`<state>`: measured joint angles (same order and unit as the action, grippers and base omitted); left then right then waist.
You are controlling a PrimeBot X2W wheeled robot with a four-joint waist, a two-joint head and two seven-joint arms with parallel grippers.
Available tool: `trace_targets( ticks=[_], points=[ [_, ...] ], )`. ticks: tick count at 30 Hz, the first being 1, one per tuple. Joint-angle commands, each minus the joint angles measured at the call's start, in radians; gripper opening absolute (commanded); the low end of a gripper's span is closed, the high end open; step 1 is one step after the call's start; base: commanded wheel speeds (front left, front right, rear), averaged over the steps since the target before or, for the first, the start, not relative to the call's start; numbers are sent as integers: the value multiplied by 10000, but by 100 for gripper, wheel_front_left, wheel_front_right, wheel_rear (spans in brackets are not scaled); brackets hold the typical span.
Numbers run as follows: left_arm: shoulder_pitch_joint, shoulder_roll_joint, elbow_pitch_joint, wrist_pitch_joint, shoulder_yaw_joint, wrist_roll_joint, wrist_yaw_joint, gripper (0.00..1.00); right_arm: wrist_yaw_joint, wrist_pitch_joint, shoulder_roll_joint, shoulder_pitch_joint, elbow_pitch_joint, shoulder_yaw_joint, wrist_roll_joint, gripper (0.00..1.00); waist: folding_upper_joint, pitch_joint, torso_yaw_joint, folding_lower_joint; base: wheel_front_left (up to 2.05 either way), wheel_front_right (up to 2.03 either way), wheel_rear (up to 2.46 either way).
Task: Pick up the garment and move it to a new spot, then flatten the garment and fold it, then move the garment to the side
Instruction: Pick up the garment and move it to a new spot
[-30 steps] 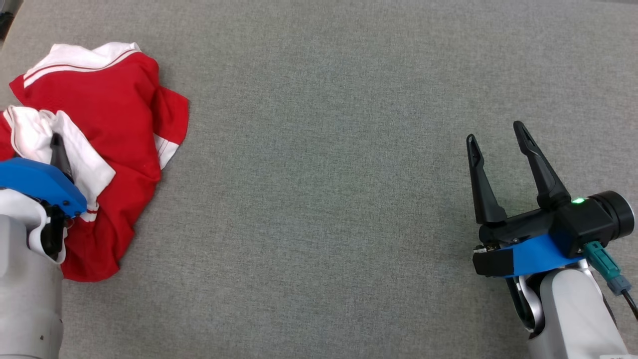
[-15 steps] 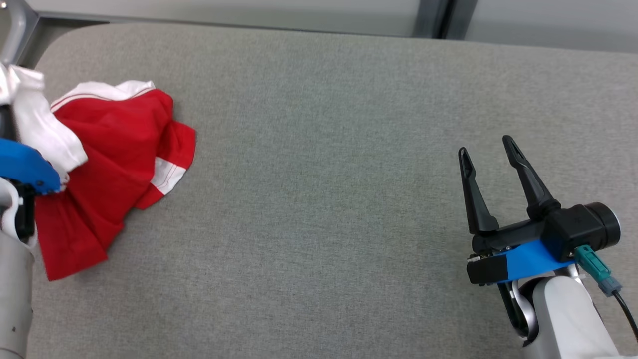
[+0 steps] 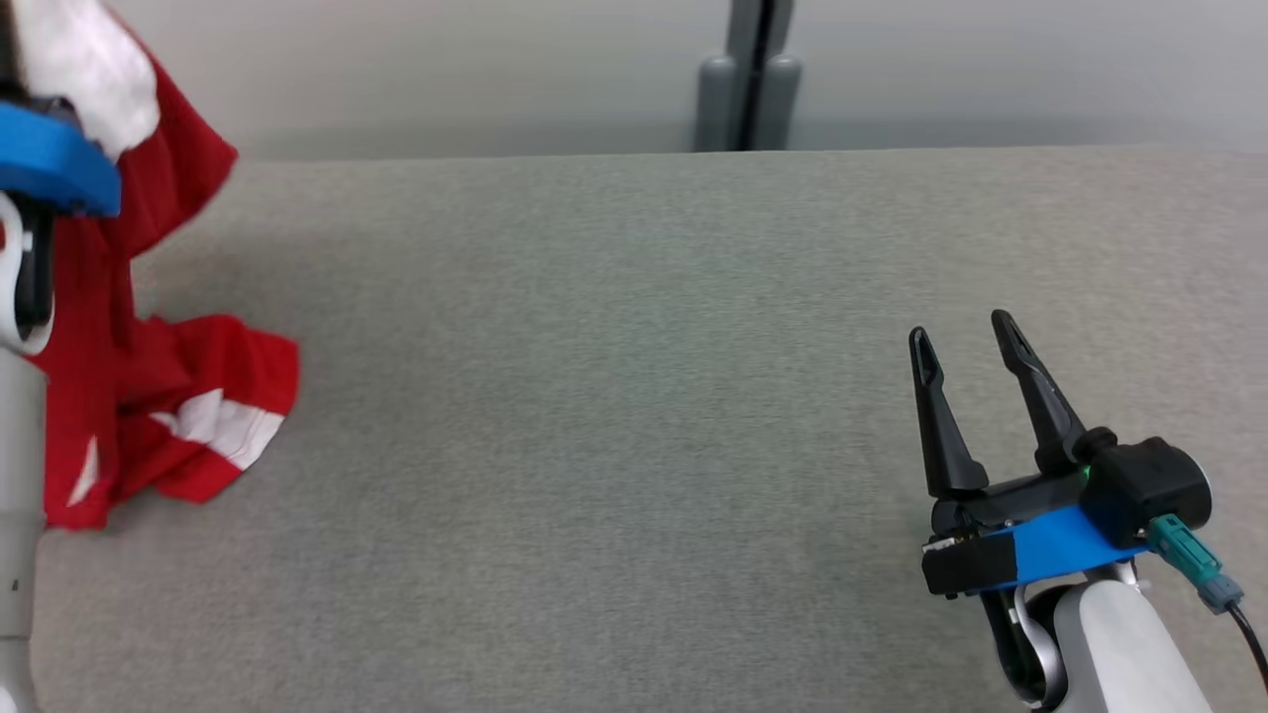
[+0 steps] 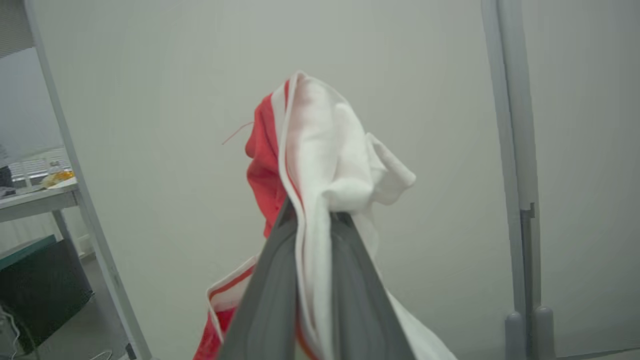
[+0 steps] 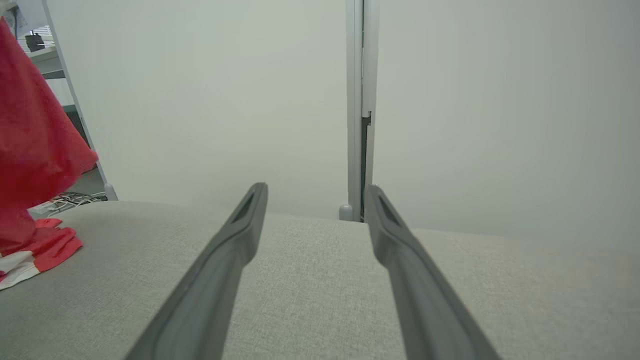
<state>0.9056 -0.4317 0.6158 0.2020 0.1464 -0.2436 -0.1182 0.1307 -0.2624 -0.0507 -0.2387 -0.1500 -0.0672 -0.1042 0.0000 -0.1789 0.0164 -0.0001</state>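
The red and white garment (image 3: 168, 416) hangs at the far left of the head view, its lower folds resting on the grey table (image 3: 634, 396). My left gripper (image 4: 312, 212) is shut on a white bunch of the garment (image 4: 325, 150), which is raised well above the table. That arm's blue wrist mount (image 3: 50, 168) sits at the upper left, with cloth draped behind it. My right gripper (image 3: 966, 337) stands open and empty low over the table's right side. In the right wrist view the right gripper (image 5: 315, 189) is spread, and the garment (image 5: 35, 125) hangs far to its left.
A pale wall panel with a grey post (image 3: 750, 74) runs behind the table's far edge. A metal shelf frame (image 4: 75, 165) and a desk stand off to the left. The table's grey cloth stretches between the garment and my right gripper.
My left gripper has closed on the white part of the garment and lifted it, leaving only the lower end on the table. The head camera has tilted up. The right gripper stays open.
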Motion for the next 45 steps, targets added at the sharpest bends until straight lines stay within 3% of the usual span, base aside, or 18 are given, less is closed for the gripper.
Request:
trace_targets(
  ticks=[1, 11, 18, 22, 32, 45],
  points=[
    [194, 64, -397, -125, 150, 87, 2, 0, 1, -36, 0, 68, 7, 3, -81, 100, 0, 282, -415, 1, 0, 0, 0],
    [985, 832, -3356, -1379, 1110, -227, -68, 0, 1, -37, -1, 154, -46, -155, -636, 100, 0, 427, -2294, 1, 0, 0, 0],
    [1663, 1655, -3713, -1646, 1928, -462, -109, 0, 1, -35, -2, 103, -99, -245, -836, 100, 0, 238, -3449, 1, 0, 0, 0],
    [1650, 2041, -3482, -1569, 2474, -570, -115, 0, 1, -37, 0, 0, -76, -189, -876, 100, 0, -1, -3667, 1, 0, 0, 0],
    [-486, 2211, -1913, -725, 3032, -1080, -18, 0, 1, -37, -1, -179, -2, 112, -744, 100, 0, -358, -2836, 1, 0, 0, 0],
    [-3971, 1649, -349, 431, 2180, -1978, 600, 0, 1, -36, -4, -24, -31, 320, -491, 100, 0, -322, -1555, 1, 0, 0, 0]
  ],
)
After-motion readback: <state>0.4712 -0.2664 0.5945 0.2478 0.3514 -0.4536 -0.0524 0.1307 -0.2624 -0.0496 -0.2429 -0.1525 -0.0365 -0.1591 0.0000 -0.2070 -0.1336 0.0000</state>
